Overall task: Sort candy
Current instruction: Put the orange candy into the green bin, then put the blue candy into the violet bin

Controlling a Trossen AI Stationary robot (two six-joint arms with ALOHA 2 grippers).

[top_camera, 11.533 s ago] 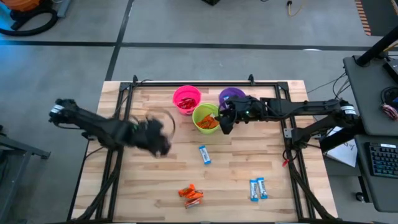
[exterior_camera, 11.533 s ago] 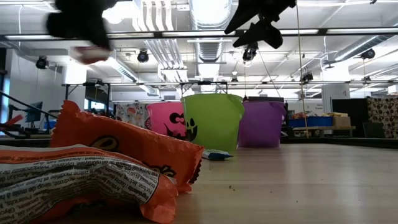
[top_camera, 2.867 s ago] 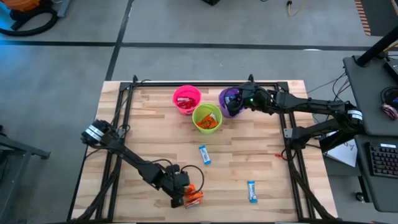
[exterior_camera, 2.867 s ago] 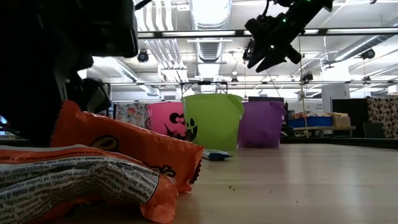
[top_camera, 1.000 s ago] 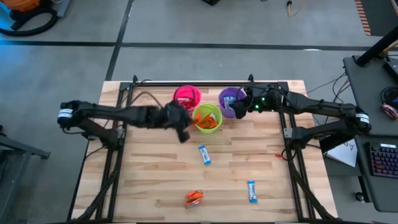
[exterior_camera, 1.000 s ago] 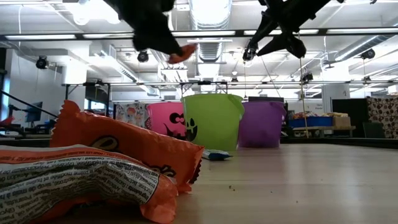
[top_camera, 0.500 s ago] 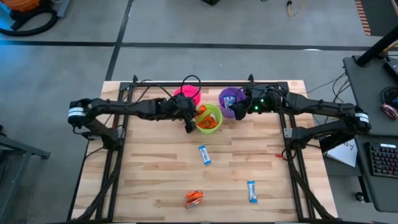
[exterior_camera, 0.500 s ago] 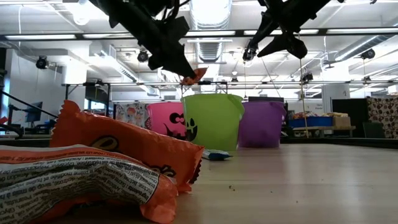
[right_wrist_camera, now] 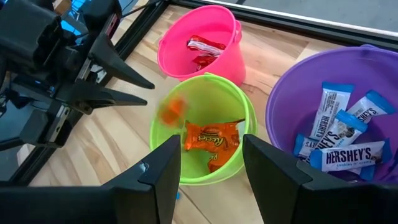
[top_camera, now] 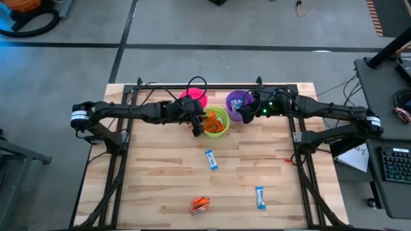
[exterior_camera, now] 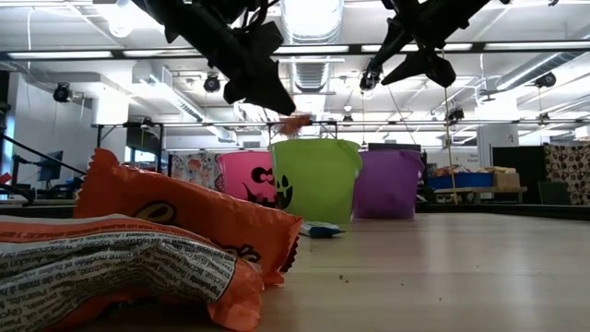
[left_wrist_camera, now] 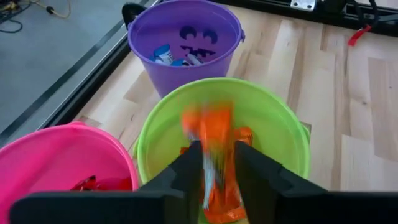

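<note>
Left tool (top_camera: 200, 122) hangs over the green cup (top_camera: 214, 121), coming in from 9 o'clock, fingers parted — an orange candy (right_wrist_camera: 172, 109) is loose in mid-air, blurred, just above the cup's rim and gripped by nothing. More orange candies (right_wrist_camera: 210, 139) sit inside the green cup. Right tool (top_camera: 250, 108) is over the purple cup (top_camera: 238, 101) with its fingers apart and nothing between them; blue-and-white candies (right_wrist_camera: 341, 134) lie in that cup. The pink cup (top_camera: 192, 99) has red ones. On the tabletop (top_camera: 154, 186): a blue candy (top_camera: 210, 160) near centre, another (top_camera: 260, 197) toward 5 o'clock, an orange pair (top_camera: 200, 205) at 6 o'clock.
</note>
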